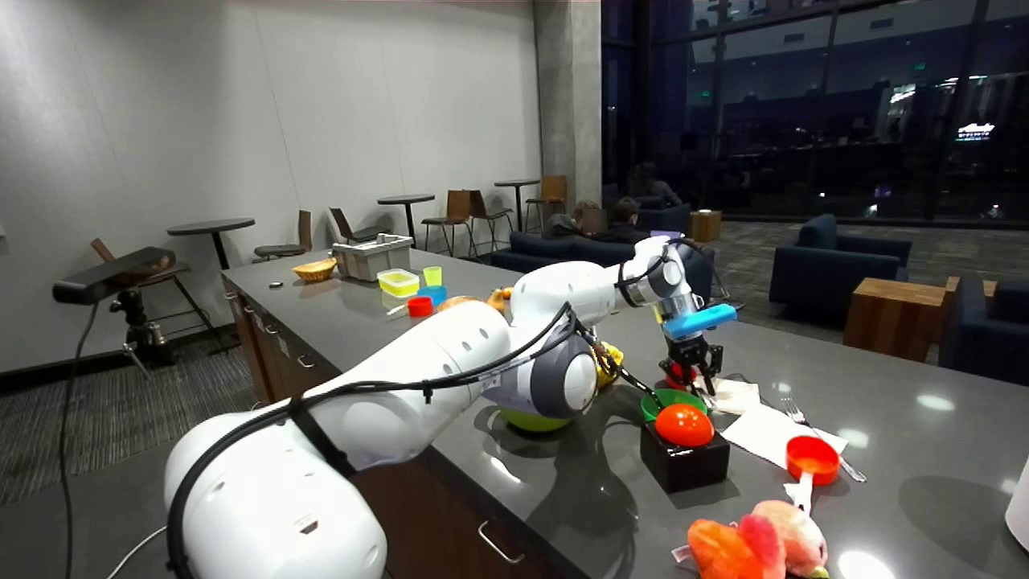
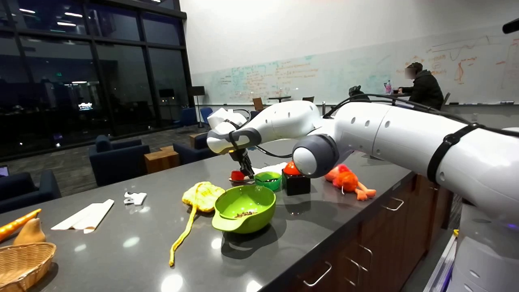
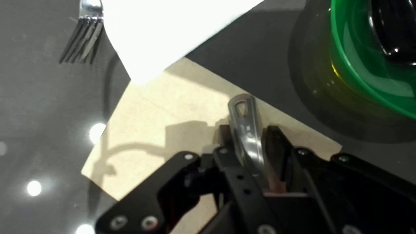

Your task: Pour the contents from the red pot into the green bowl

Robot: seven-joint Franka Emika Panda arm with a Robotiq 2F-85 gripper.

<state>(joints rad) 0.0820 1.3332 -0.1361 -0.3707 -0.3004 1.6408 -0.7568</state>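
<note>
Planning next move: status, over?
Tool straddling metal handle of red pot, grip unconfirmed. Brown bits in lime-green bowl. Possible snag: smaller green bowl beside tool.

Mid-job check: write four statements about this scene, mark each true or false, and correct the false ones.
1. The black two-fingered gripper has a slotted metal handle between its fingers. True.
2. The small red toy saucepan is over the wide, flared lime-green plastic bowl. False: the saucepan is apart from the bowl, next to the gripper.
3. Small brown bits lie in that bowl. True.
4. The shiny round red ball is in that bowl. False: the ball sits on a glossy black block.
</note>
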